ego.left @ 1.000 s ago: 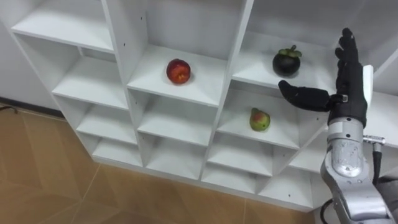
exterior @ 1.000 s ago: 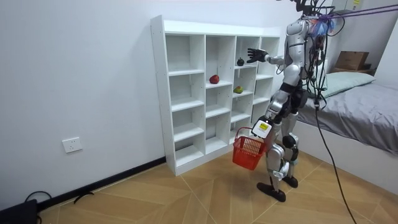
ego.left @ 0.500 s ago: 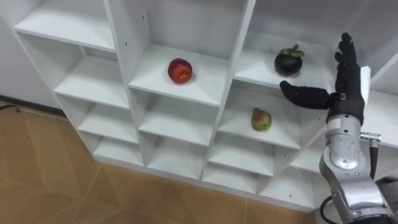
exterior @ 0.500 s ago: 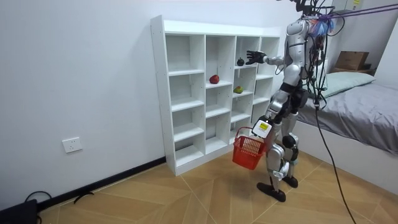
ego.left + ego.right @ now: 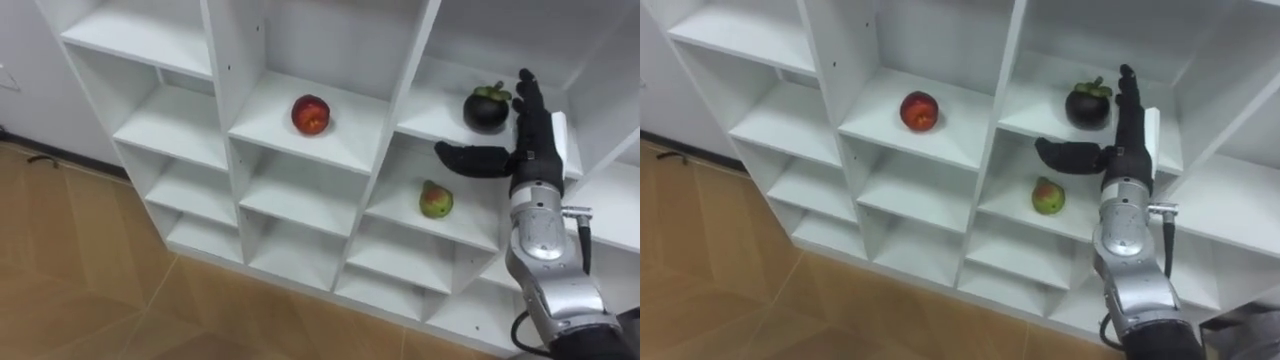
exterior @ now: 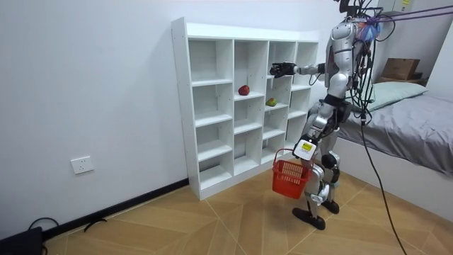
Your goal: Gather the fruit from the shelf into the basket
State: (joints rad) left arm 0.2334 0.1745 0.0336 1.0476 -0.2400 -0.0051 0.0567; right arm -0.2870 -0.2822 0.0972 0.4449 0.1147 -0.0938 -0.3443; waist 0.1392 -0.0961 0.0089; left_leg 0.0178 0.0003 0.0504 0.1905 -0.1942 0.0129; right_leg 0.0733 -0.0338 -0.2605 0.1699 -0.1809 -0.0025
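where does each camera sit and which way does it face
Left eye view: on the robot's head, looking down at the closet; right hand and forearm show, open beside the mangosteen.
Right eye view: same head, a little aside, same shelves and arm.
Room view: standing off in the room, facing the closet and whole robot, its left hand carrying the red basket.
All share the closet and right hand.

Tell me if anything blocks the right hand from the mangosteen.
Nothing visible does. The open right hand hovers just right of the mangosteen, at the same compartment. The pear lies one shelf lower; the left hand holds the basket.
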